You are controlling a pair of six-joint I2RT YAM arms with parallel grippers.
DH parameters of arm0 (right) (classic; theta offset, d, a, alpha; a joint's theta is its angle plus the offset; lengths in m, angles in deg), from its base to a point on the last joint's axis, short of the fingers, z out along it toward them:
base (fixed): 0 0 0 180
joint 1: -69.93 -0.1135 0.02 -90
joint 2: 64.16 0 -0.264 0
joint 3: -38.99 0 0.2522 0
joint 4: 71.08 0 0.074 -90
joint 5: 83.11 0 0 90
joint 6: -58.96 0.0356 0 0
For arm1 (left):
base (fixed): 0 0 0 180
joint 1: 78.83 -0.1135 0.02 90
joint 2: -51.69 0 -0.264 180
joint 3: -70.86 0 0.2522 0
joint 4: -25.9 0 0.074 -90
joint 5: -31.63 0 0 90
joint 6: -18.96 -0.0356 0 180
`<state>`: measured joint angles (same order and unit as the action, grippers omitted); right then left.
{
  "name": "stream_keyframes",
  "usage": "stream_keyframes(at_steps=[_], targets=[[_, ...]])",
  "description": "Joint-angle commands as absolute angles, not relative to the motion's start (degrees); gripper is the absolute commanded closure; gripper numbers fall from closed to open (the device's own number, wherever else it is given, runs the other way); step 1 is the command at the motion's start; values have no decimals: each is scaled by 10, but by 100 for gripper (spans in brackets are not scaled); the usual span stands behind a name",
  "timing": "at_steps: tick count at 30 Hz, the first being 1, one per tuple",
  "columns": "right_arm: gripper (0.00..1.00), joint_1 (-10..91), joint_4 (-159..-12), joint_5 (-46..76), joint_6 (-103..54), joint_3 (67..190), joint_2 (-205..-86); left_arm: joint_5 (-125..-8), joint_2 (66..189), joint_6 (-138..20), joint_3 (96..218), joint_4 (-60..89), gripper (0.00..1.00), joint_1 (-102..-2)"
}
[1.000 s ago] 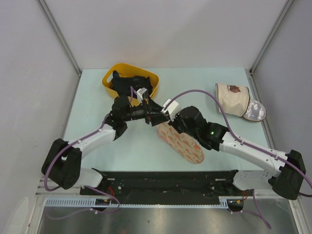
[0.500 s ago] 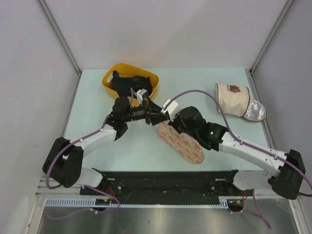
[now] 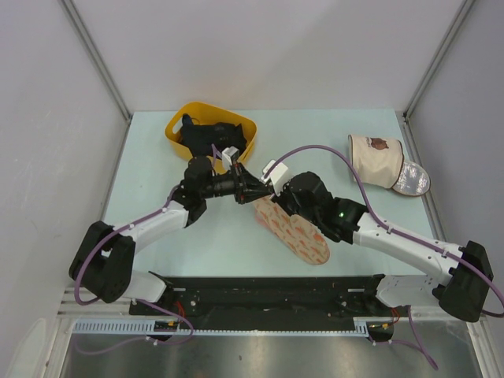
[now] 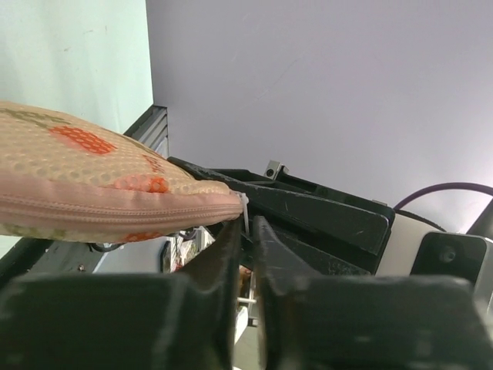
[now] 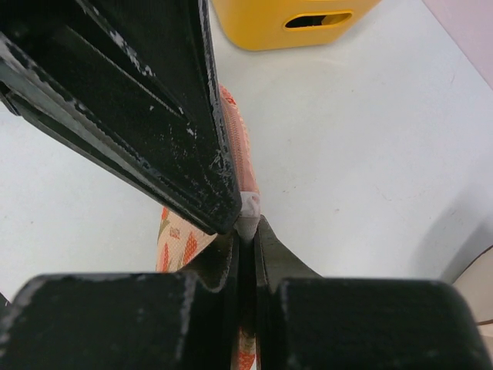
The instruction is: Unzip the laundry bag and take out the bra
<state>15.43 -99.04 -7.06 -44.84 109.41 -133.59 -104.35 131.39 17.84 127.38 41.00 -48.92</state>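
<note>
Left fingers (image 3: pixel 249 188) have closed beside the right fingers (image 3: pixel 264 194). Both pairs clamp the bag's (image 3: pixel 298 234) far tip; it stretches near-right.

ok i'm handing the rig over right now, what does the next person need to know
Left pincer: shut on a small white tab at the tip of the laundry bag, probably the zip pull.
Right pincer: shut on that same end of the bag.
The bag hangs between the arms; the zip looks closed where it shows.
Bra: not in view.
Done: both grips set.
To do: pull the zip open, take the bra out.
</note>
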Motion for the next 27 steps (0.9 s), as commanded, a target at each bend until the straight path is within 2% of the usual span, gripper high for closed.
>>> stream_keyframes(at_steps=[1,3,9,12,17,22,27], targets=[[100,156,-964,-80,-456,1096,-1332,-1042,1316,156,1300,396,92,-484],[100,156,-964,-81,-458,1096,-1332,-1042,1317,155,1300,393,100,-485],[100,158,-975,-93,-461,1095,-1343,-1041,1305,153,1300,395,100,-485],[100,161,-983,-97,-463,1095,-1346,-1044,1303,123,1308,342,100,-496],[100,165,-980,-86,-461,1088,-1343,-1054,1280,124,1281,367,100,-547],[100,168,-973,-73,-464,1069,-1317,-1056,1260,58,1302,269,100,-606],[100,179,-979,-48,-459,1056,-1262,-1064,1241,23,1300,243,100,-654]])
